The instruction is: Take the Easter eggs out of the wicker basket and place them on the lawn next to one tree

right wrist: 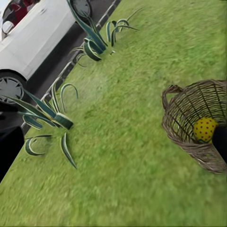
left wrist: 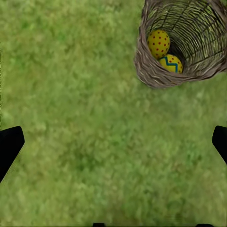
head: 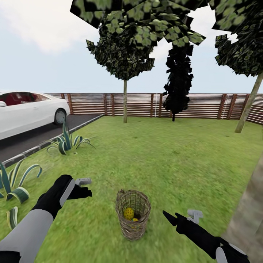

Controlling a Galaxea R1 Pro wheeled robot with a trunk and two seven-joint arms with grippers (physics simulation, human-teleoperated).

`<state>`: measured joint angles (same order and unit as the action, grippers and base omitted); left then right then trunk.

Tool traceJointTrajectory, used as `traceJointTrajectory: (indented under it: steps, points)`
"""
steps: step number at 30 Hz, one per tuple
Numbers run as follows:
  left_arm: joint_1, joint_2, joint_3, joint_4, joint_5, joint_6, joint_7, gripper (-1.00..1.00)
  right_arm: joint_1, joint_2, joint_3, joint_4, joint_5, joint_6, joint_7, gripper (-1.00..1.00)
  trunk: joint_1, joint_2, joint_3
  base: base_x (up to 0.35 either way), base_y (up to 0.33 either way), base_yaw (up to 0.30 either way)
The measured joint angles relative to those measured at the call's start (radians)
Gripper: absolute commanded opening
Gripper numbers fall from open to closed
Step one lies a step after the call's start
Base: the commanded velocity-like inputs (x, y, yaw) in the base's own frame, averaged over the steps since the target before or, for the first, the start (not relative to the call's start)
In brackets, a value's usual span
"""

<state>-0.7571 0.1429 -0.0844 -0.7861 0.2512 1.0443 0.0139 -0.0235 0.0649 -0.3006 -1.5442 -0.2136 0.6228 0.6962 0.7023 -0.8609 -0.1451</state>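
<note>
Nothing's out yet: the wicker basket point(head: 133, 214) sits low centre on the lawn point(head: 164, 153), two eggs point(left wrist: 159, 43) visible inside, a third unseen. Left hand point(head: 83, 187) fingers apart, empty; right hand point(head: 182, 216), the same.

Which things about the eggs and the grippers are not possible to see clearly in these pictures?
- Third egg: the wicker basket wall may hide it; the left wrist view shows the red-dotted egg and the zigzag egg.
- Zigzag egg: head view, too small.
- Left gripper: fingertips cut off by the wrist view's edges.
</note>
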Motion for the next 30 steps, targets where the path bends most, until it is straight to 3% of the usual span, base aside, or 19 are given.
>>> traceJointTrajectory:
  steps: [25, 30]
  points:
    - [-0.003, 0.005, -0.004, 0.001, 0.001, 0.000, 0.000, 1.00, 0.000, -0.006, -0.004, 0.014, 0.001, -0.006, 0.001, 1.00, 0.001, 0.000, 0.000, 0.021, 0.007, -0.002]
    - [-0.003, -0.002, -0.005, 0.002, 0.000, 0.000, 0.000, 1.00, 0.000, -0.009, -0.004, 0.010, -0.002, -0.006, 0.001, 1.00, 0.001, 0.000, 0.001, 0.000, 0.000, -0.138]
